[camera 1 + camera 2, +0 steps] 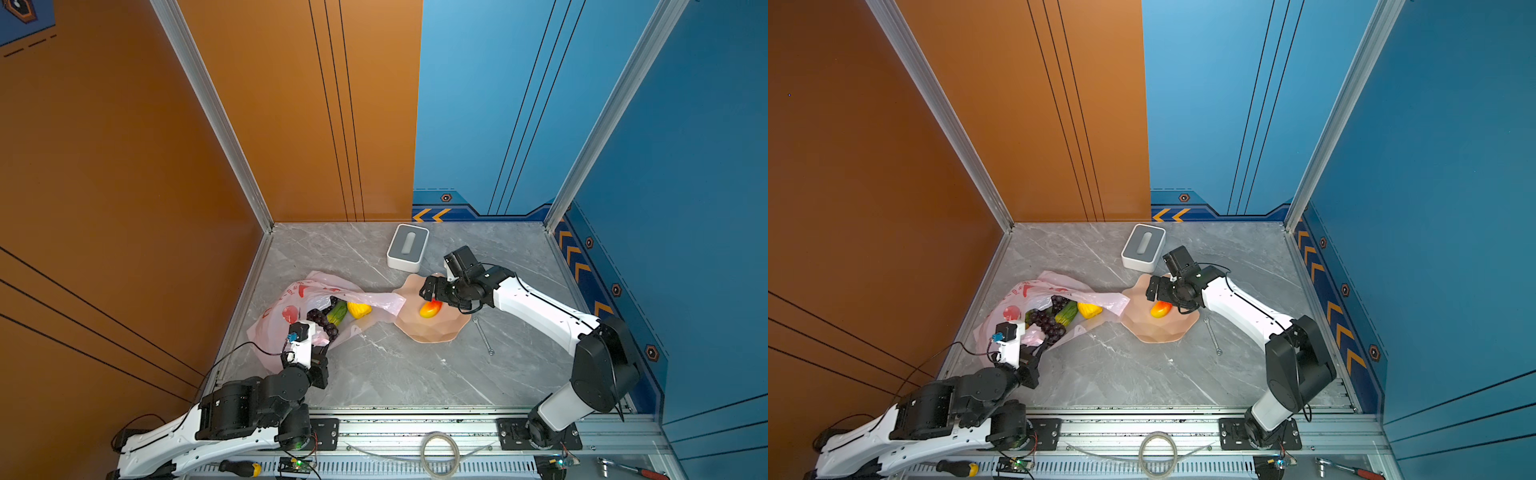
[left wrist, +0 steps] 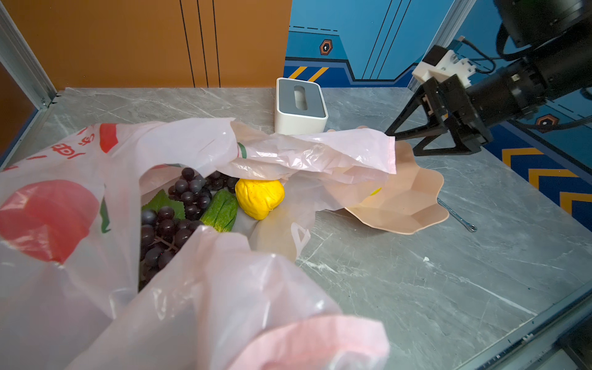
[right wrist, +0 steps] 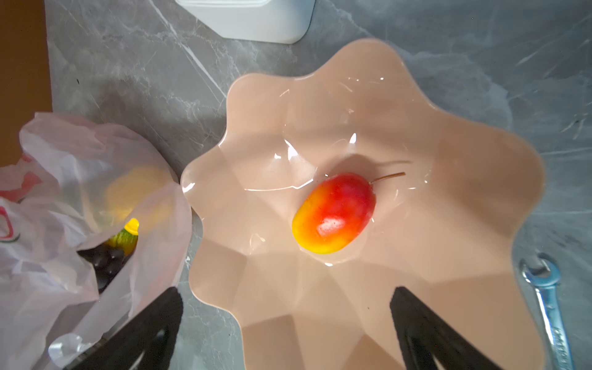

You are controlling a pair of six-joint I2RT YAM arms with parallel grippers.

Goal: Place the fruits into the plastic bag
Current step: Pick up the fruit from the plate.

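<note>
Mango: the small red-orange toy mango with a thin brown stem [image 3: 333, 213] lies alone near the middle of the plate. It is not yet in the bag, and nothing touches it.
Plate: the peach-coloured scalloped plastic plate [image 3: 480, 153] sits on the grey marble table [image 1: 395, 374].
My right gripper: my right gripper [image 3: 285, 288] hangs low over the plate, its jaws spread wide and empty. I judge it is lined up to take this last loose fruit.
Bag: the thin, crinkly, translucent pink plastic bag [image 2: 80, 153] lies beside the plate with its mouth turned toward it. One flap rests over the plate's rim.
Fruits inside: a dark purple grape bunch with a green leaf [image 2: 173, 221], a lime-green ribbed fruit [image 2: 221, 209] and a lumpy yellow fruit [image 2: 259, 198] lie touching, just inside the mouth.
My left gripper: my left gripper [image 1: 326, 343] is closed on the bag's near edge. I judge this keeps the mouth lifted and open.
Hidden: plastic covers my left fingers in the left wrist view, so that grip is partly my judgement. The flap hides nearly all of the mango there. I cannot see deeper into the bag.
Around: a white-and-grey rectangular box [image 2: 301, 105] stands behind the plate, and a small silver wrench [image 3: 547, 294] lies beside it.
</note>
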